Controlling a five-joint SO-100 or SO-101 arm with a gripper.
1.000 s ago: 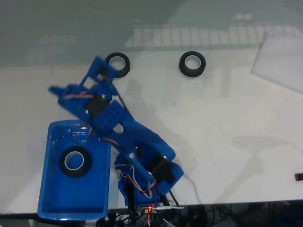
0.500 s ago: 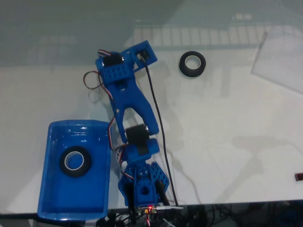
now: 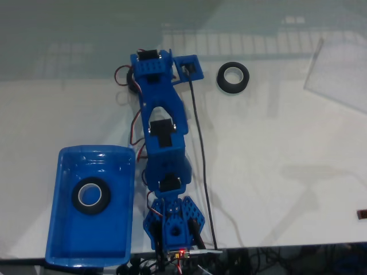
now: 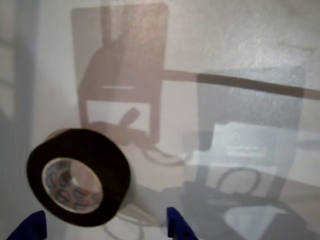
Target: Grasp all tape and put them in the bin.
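Note:
One black tape roll (image 3: 91,195) lies flat inside the blue bin (image 3: 86,243) at the lower left of the fixed view. A second tape roll (image 3: 233,77) sits on the white table at the upper middle. My blue arm (image 3: 163,132) stretches up the table, and its wrist covers the spot left of that roll. In the wrist view a third tape roll (image 4: 79,176) with a pale printed core lies on the table just ahead of my gripper (image 4: 102,230). The gripper is open, with blue fingertips (image 4: 30,227) showing on either side of the roll and not touching it.
A black cable (image 3: 198,143) runs along the arm's right side. A clear sheet (image 3: 338,74) lies at the upper right. A small dark object (image 3: 362,214) sits at the right edge. The arm's base and wires (image 3: 172,252) sit at the front edge beside the bin.
The arm has swung from over the bin's top corner to the right and stretched up the table, so its wrist now covers the left tape roll.

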